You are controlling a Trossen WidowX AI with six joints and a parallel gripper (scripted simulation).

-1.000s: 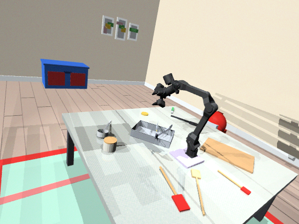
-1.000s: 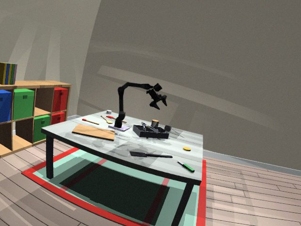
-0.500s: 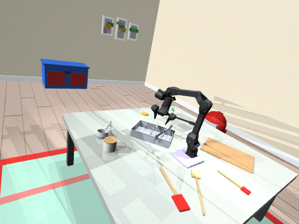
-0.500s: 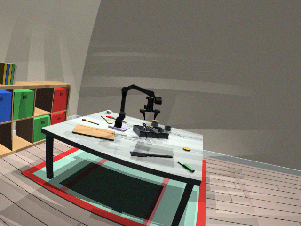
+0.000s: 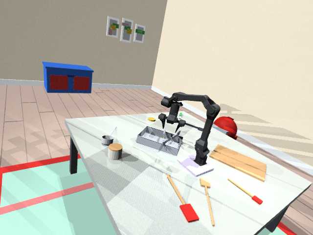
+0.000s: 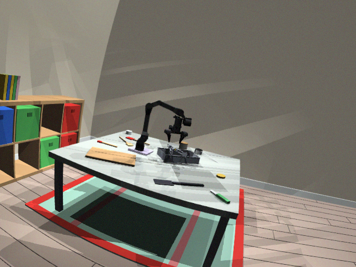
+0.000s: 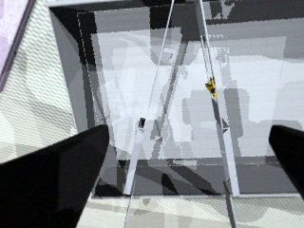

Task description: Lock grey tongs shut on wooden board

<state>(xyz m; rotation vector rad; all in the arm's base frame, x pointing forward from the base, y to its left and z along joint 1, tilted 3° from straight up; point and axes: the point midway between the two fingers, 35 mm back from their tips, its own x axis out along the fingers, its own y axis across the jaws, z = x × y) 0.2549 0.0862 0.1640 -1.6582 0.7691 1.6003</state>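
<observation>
Black and spread wide, my end effector [image 5: 169, 130] [image 6: 174, 142] [image 7: 187, 132] points down above the roasting tin [image 5: 149, 143] [image 6: 191, 159] [image 7: 180, 196] with nothing between its fingers. The grey tongs [image 5: 168, 141] [image 6: 180, 151] [image 7: 228, 157] lie across that tin, their arms apart, and in the wrist view both run between my fingers. To grip well, I should keep the arms centred, sink slowly past them without scraping the tin's wall, then close evenly so neither slips out. Squeezing here probably won't lock them; I'd lift first, turn the tips up, then squeeze. My arm rises from its pale base plate [image 5: 195, 172] [image 6: 149, 152], elbow high, forearm reaching over, wrist bent downward. The wooden board [image 5: 237, 163] [image 6: 110, 157] waits on the surface [image 5: 141, 199] [image 6: 129, 176], beyond the base.
</observation>
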